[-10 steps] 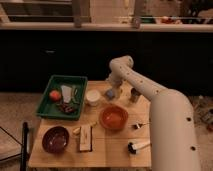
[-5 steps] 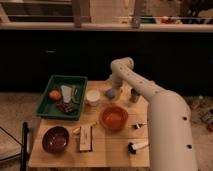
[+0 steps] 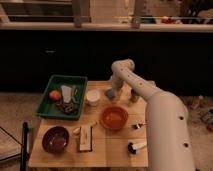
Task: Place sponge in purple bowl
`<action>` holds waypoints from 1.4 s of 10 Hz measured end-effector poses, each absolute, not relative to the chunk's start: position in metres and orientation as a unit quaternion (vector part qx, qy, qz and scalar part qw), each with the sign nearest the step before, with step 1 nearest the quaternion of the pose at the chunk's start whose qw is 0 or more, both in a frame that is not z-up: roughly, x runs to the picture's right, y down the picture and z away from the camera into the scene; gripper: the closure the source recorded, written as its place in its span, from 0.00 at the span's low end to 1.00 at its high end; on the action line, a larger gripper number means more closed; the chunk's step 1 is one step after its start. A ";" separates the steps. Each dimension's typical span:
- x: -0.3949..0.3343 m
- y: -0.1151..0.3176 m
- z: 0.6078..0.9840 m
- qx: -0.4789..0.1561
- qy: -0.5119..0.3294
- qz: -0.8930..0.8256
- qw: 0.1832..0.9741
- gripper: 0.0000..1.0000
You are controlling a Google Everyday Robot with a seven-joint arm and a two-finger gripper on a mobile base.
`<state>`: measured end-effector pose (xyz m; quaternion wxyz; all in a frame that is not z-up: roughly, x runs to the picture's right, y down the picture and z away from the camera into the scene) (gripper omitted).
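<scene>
Comparing w/ the shots from a sec ago, you'll see v. little has changed: the arm (image 3: 131, 82) dipped a touch and is still slowly lowering. The claw (image 3: 114, 88) now hangs low over the far middle of the counter (image 3: 112, 152), right at the sponge (image 3: 110, 94). The sponge hasn't moved. It sits in the same spot, just right of the white cup (image 3: 92, 96) and behind the orange bowl (image 3: 114, 118). My read: you're at the grasp step, nothing lifted yet, so the task is barely begun. I can't tell whether the claw is apart or clamped on the sponge, as the wrist hides it. The sponge lies directly at the claw's tip, touching or nearly so; can't say which. The purple bowl (image 3: 55, 139) is well apart, at the near-left corner of the counter, in front of the green tray (image 3: 67, 77). Once you've got hold, you'll prob. need to carry left and toward the near edge, past cup and tray
</scene>
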<state>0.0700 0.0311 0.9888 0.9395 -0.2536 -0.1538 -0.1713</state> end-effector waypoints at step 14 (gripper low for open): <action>0.080 0.038 1.004 -0.284 -0.146 -0.137 0.938 0.59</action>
